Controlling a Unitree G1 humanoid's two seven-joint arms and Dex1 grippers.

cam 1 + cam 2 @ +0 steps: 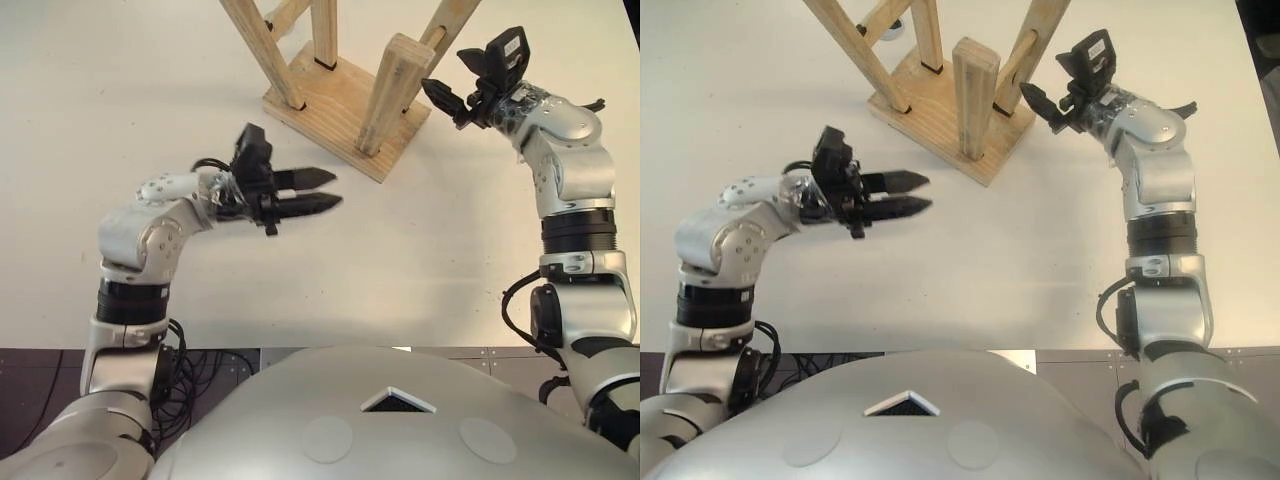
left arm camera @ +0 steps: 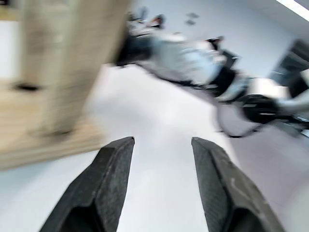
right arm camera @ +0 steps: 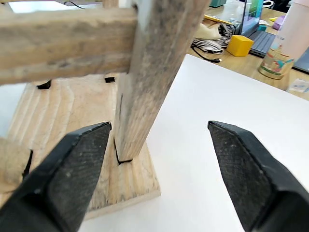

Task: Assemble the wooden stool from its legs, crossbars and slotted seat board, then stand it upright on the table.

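Mostly built: legs (image 1: 392, 95) and crossbars (image 3: 63, 46) sat in the seat board (image 1: 340, 115), with the stool upside down on the table (image 1: 120, 100). Left gripper (image 1: 337, 190) and right gripper (image 1: 445, 75) were both spread open and empty, the right just beside a leg. The flip upright was not yet done.

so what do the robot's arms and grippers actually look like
The left arm and right arm have rounded silver-grey shells, black joint bands and loose black cables. The left gripper and right gripper each carry two tapered black fingers.
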